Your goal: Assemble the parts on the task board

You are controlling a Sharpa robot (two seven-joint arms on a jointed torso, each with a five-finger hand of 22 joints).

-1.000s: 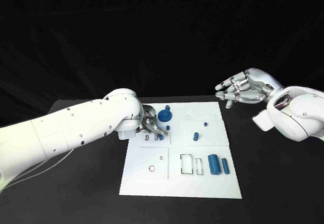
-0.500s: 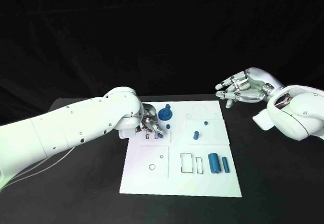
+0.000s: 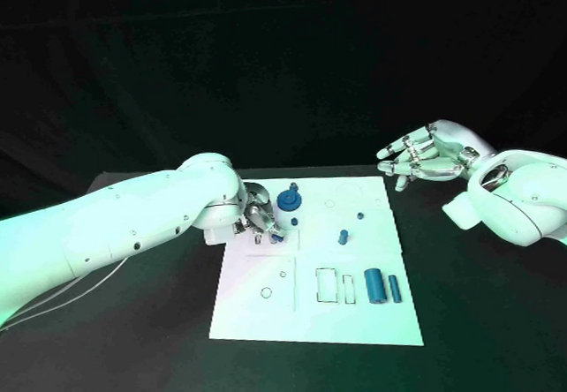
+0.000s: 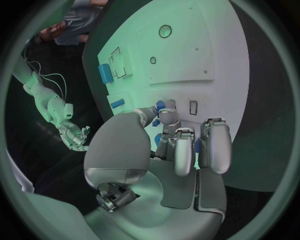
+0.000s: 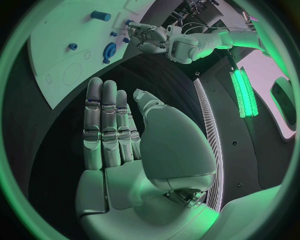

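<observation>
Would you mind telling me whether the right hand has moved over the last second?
No. The right hand stays open beyond the far right corner of the task board, in the same spot relative to that corner.

Black table [image 3: 138,345], dark backdrop [image 3: 277,72]

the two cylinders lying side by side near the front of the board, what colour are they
Blue. The two cylinders lie on the white task board, clearest in the head view.

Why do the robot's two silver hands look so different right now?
The left silver hand is just above the white task board, fingers curled around small blue parts; the right silver hand hangs past the board's far corner, over the black table, fingers apart and holding nothing. Both sit on white arms.
</observation>
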